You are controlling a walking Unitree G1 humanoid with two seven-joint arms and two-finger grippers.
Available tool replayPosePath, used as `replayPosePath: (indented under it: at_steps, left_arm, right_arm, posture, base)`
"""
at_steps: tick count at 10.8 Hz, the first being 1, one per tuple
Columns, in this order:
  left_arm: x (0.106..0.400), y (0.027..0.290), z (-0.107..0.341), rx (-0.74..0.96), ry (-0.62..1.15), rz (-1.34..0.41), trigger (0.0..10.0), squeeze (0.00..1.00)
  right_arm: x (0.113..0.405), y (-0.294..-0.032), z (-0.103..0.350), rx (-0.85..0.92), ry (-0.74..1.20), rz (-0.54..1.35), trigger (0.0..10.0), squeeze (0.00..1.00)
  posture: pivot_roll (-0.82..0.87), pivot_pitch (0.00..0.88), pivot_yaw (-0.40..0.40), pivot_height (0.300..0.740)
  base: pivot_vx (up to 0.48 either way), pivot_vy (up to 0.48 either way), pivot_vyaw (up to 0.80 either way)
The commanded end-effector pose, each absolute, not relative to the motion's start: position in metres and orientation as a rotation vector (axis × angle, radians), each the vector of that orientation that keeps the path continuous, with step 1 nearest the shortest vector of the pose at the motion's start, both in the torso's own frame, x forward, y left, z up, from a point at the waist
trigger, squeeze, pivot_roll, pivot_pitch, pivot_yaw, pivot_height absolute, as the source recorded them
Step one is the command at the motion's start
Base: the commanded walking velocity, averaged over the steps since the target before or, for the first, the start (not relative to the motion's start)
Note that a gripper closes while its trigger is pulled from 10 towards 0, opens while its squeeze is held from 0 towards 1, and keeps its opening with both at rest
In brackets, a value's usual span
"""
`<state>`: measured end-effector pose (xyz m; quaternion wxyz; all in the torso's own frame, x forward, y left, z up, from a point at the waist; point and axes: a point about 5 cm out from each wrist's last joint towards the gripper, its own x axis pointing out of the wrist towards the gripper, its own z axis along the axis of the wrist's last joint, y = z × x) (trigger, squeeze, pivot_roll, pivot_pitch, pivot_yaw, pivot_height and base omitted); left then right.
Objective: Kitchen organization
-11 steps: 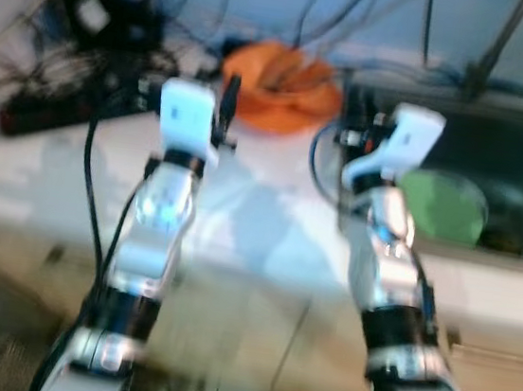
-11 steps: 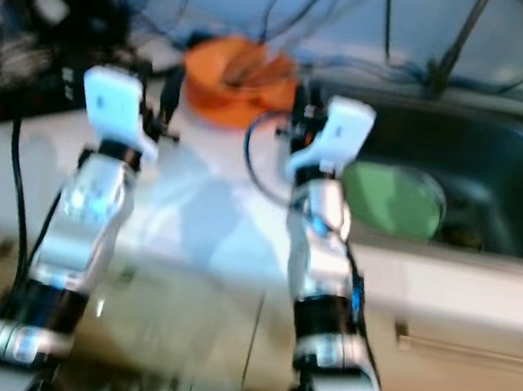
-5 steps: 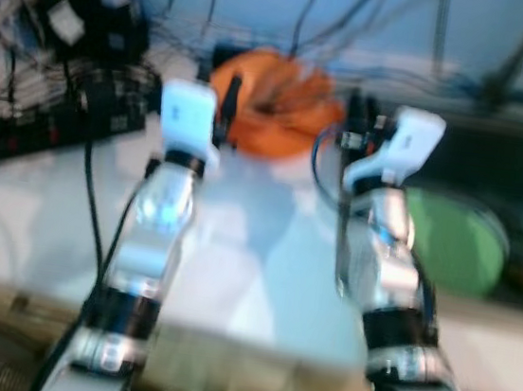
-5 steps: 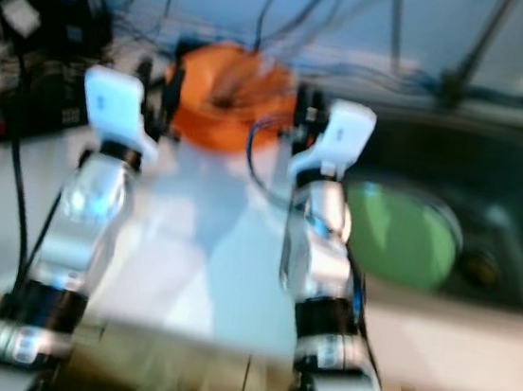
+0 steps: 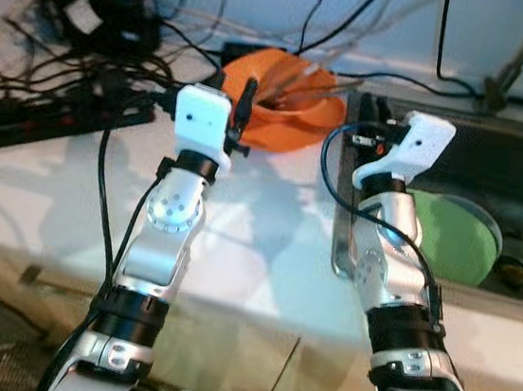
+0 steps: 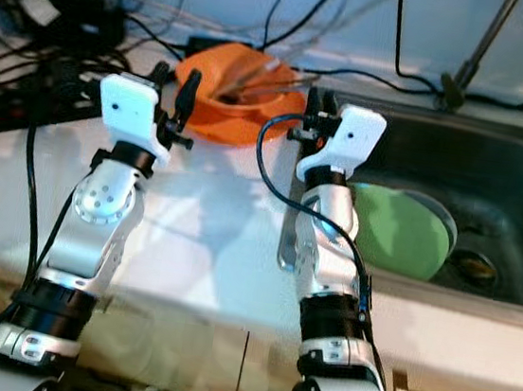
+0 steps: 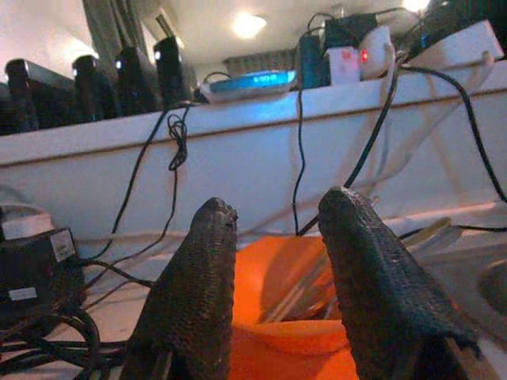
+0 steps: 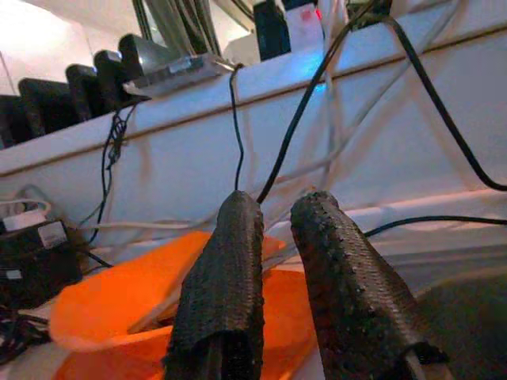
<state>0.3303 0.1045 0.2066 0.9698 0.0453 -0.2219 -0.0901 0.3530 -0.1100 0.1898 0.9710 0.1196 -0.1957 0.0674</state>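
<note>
Ahead, both silver arms were raised over a smooth white counter (image 5: 256, 243). At its far edge sat a glossy orange bowl (image 5: 286, 113), wide and shallow, with pale chopsticks or similar utensils lying across it. The left gripper (image 7: 273, 277) pointed at the bowl from just on its near left, its rough, pebbled black fingers (image 7: 198, 301) spread with a clear gap. The right gripper (image 8: 273, 261) hovered at the bowl's right, above the seam between the counter and a dark metal sink (image 6: 521, 180); its fingers (image 8: 226, 285) stood close together with only a narrow slit between them, pinching nothing. A round, matte green plate (image 6: 400, 232) lay in the sink, a detail the head views gave. The wrist views showed a white backsplash draped with black cables (image 7: 170, 150). To the far left lay a black power strip (image 5: 61, 114) amid tangled cords.
</note>
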Motion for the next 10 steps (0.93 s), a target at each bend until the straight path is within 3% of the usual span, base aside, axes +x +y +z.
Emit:
replayPosePath:
  at_steps: [1, 4, 7, 10]
  left_arm:
    - [0.332, 0.103, 0.206, 0.077, -0.429, -0.195, 10.0, 0.0]
    - [0.337, 0.102, 0.204, 0.094, -0.343, -0.251, 10.0, 0.0]
    - [0.335, 0.107, 0.177, 0.171, -0.112, -0.384, 10.0, 0.0]
    - [0.345, 0.108, 0.186, 0.046, -0.027, -0.412, 10.0, 0.0]
  right_arm:
    - [0.354, -0.111, 0.191, 0.242, -0.393, 0.133, 10.0, 0.0]
    - [0.354, -0.109, 0.19, 0.242, -0.39, 0.138, 10.0, 0.0]
    - [0.354, -0.107, 0.188, 0.248, -0.383, 0.135, 10.0, 0.0]
    - [0.354, -0.106, 0.188, 0.251, -0.382, 0.136, 10.0, 0.0]
  posture:
    - [0.06, 0.059, 0.035, 0.74]
    - [0.07, 0.057, 0.042, 0.74]
    - [0.08, 0.043, 0.053, 0.74]
    - [0.08, 0.03, 0.061, 0.74]
  base:
    - [0.0, 0.0, 0.0]
    - [0.0, 0.0, 0.0]
    - [0.0, 0.0, 0.0]
    - [0.0, 0.0, 0.0]
